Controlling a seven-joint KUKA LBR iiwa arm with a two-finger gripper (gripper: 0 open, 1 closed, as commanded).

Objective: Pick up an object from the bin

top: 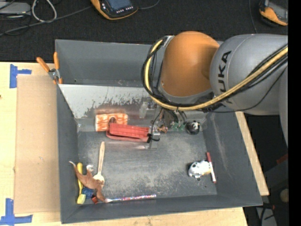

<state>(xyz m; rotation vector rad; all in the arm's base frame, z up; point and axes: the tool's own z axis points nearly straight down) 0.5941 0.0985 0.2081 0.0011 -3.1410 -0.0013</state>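
Hand (pixel 153 136) low at 3 o'clock end of red block (pixel 126 132); open or closed, cannot tell. Apparently nothing lifted yet; grasp and lift remain.

we're looking at a robotics lab here: a big grey industrial arm (pixel 244 74), kuka lettered on its casing and an orange cover (pixel 188 62) at the wrist, leans over a scuffed grey metal bin (pixel 94 62). beyond the bin's far edge a dark surface carries loose cables (pixel 42 6) and an orange-and-black handheld controller (pixel 114 3) with a screen, and another orange-edged device (pixel 274 11) lies past the far right corner.
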